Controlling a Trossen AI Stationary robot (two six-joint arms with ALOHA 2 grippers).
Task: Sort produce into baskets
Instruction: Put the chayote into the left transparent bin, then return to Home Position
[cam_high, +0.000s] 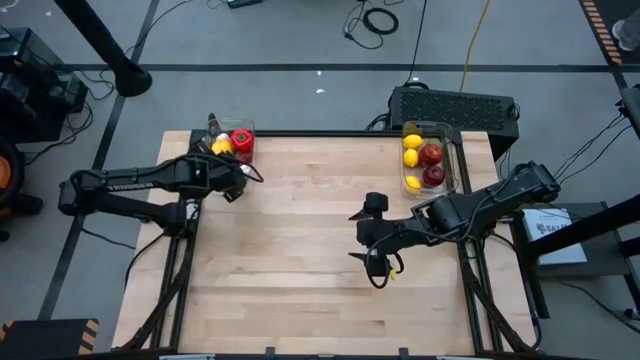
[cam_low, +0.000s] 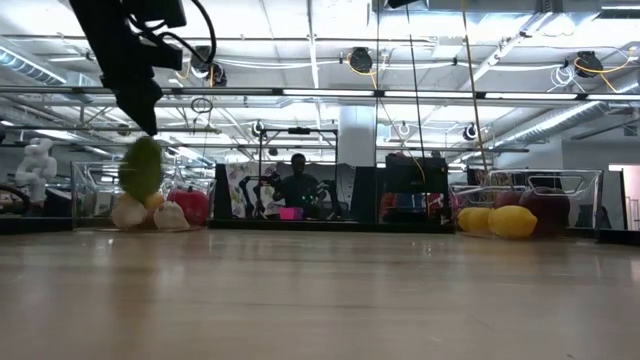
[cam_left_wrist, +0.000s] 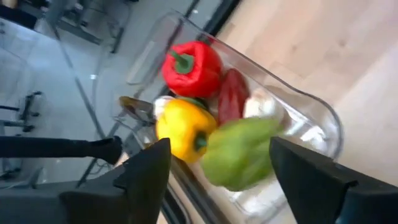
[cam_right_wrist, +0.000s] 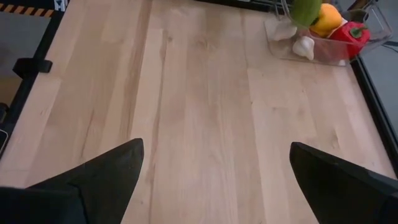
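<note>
Now left gripper (cam_left_wrist: 214, 168), fingers spread, is dropping green pepper (cam_left_wrist: 239, 152) into ten-o'clock basket (cam_left_wrist: 323, 121); next, retreating clear.

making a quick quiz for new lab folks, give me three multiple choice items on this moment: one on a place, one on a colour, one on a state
1. Where is the left claw?
A. over the left basket at the table's far left corner
B. over the table's middle
C. beside the black box

2. What colour is the pepper between the left claw's fingers?
A. orange
B. purple
C. green

3. How does the right claw stand?
A. shut on a lemon
B. open with nothing in it, over bare table
C. shut on a chili

Key:
1 A, the high view shows it at that bin's edge.
2 C, the left wrist view shows the green pepper above the bin.
3 B, the right wrist view shows its fingers wide apart with only wood between them.
</note>
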